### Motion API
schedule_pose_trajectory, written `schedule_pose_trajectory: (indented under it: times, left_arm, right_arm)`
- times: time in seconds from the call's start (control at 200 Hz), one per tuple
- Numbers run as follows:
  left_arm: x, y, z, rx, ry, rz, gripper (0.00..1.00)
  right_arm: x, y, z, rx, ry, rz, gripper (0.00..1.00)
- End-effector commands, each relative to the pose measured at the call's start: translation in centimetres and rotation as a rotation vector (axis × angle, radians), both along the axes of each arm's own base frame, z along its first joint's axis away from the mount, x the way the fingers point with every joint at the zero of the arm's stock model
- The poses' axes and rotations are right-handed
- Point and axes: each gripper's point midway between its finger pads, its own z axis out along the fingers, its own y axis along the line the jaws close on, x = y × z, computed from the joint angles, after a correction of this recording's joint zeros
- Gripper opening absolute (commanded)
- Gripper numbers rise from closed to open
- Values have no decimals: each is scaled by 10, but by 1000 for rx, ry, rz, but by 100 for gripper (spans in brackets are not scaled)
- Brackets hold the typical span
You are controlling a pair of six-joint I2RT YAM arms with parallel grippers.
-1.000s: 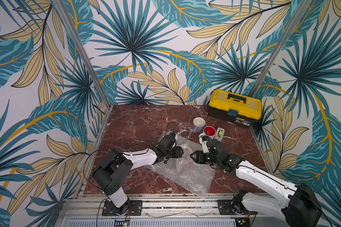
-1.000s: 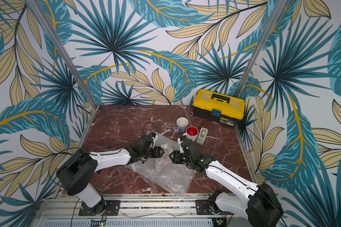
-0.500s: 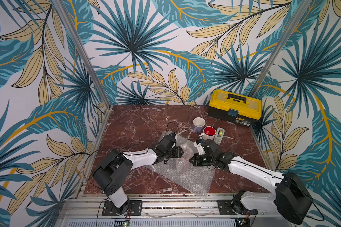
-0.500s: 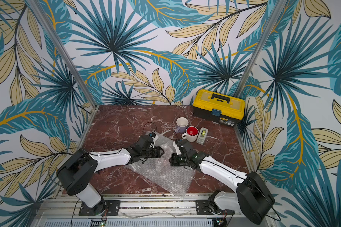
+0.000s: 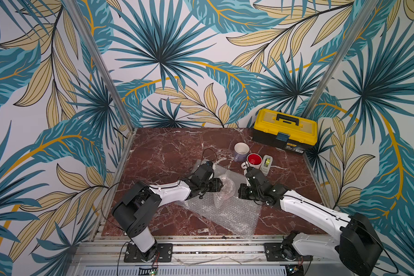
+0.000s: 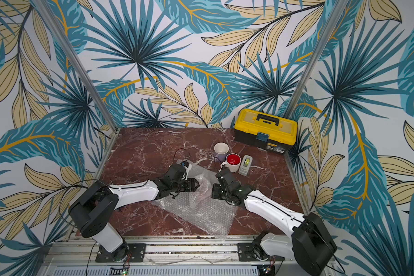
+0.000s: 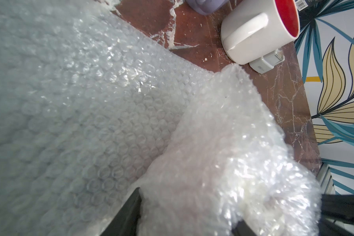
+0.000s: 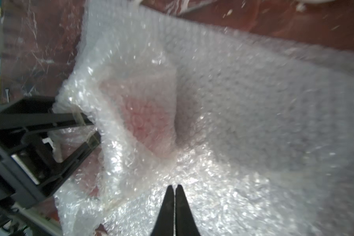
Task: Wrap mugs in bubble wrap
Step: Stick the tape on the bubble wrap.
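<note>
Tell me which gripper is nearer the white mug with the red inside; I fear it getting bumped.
Right. The right gripper is just in front of the white mug, toward the robot; the left gripper is farther, across the bubble-wrap bundle it grips.

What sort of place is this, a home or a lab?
Likely a robot test booth: left arm and right arm bolted to an aluminium rail, leaf-print wallpaper panels enclosing a marble-look tabletop, a yellow toolbox.
</note>
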Motion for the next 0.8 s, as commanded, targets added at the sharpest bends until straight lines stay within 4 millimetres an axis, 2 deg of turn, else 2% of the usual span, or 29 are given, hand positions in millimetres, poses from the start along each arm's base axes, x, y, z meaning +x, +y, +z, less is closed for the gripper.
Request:
schedule_pose_trajectory:
  times: [0.0,0.085,0.165,0.31,0.476,0.601,0.706,0.726,0.791]
  left_arm:
    - [-9,3,-15,50,50,-13,54]
    - [-8,2,-14,46,50,-12,54]
    - [-8,2,-13,46,49,-10,54]
    - [-8,3,-13,47,50,-5,53]
    - [-8,4,-14,53,53,-1,53]
    - [-8,7,-12,64,51,14,53]
    - [-7,12,-4,68,42,36,53]
    - [-7,12,-2,65,39,40,53]
    - [-7,16,7,66,32,57,53]
  right_arm:
    - [7,6,19,37,-65,8,38]
    - [10,36,31,174,-81,96,55]
    - [14,48,29,213,-67,115,59]
    - [17,47,11,190,-36,99,59]
    - [11,48,-21,152,52,104,59]
    - [9,30,-42,68,95,36,56]
    - [11,23,-47,29,100,4,55]
    - [5,19,-51,11,127,3,55]
    - [6,21,-51,16,132,4,54]
